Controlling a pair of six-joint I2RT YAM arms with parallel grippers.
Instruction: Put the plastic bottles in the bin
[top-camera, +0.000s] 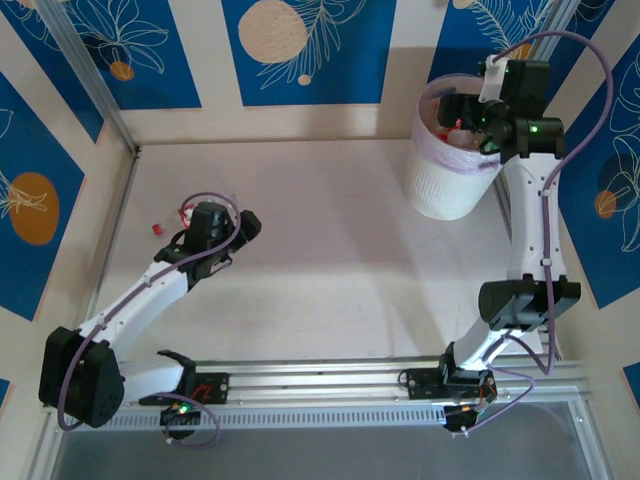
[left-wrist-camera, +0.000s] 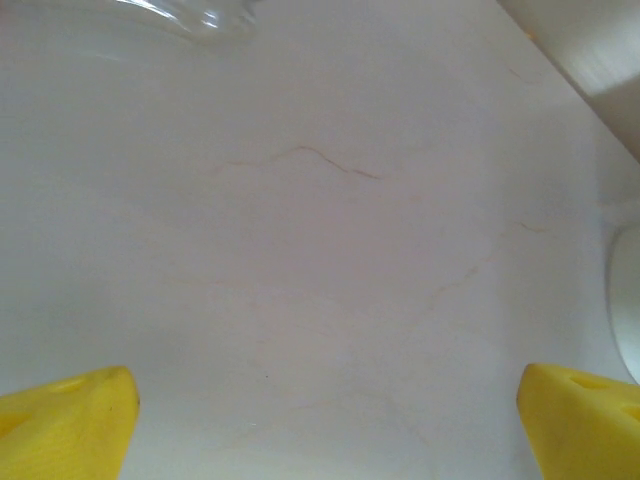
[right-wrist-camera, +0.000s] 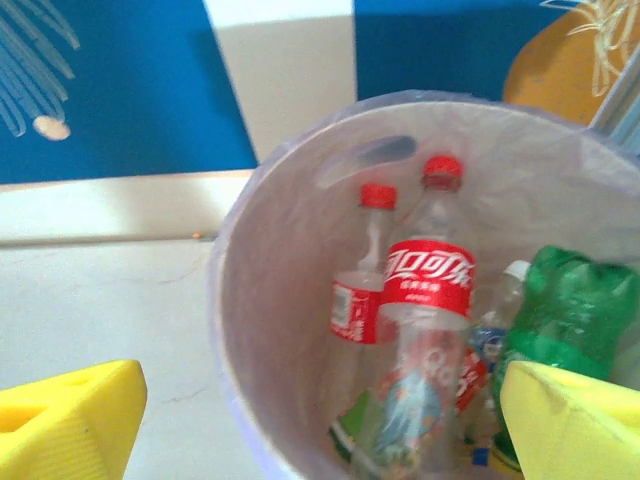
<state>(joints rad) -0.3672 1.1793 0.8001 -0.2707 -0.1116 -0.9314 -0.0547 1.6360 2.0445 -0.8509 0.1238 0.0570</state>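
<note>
Right wrist view: right gripper (right-wrist-camera: 320, 425) spread wide, empty, above bin (right-wrist-camera: 228, 300). Red-capped bottles (right-wrist-camera: 428, 285) stand inside, green bottle (right-wrist-camera: 572, 305) at right. Left wrist view: left gripper (left-wrist-camera: 322, 425) spread, empty, above table (left-wrist-camera: 320, 250); clear bottle (left-wrist-camera: 200, 15) at upper edge.

Setting: a robot test cell in a lab, not a lived-in room. My left arm (top-camera: 140, 295) and right arm (top-camera: 525, 200) are bolted to an aluminium rail (top-camera: 330, 375) along the near edge of a pale surface (top-camera: 330, 270). Printed panels (top-camera: 300, 50), blue and cream with leaf and circle motifs, wall the surface in, framed by metal posts (top-camera: 95, 85). Lilac cables (top-camera: 590, 80) loop openly off both arms.
</note>
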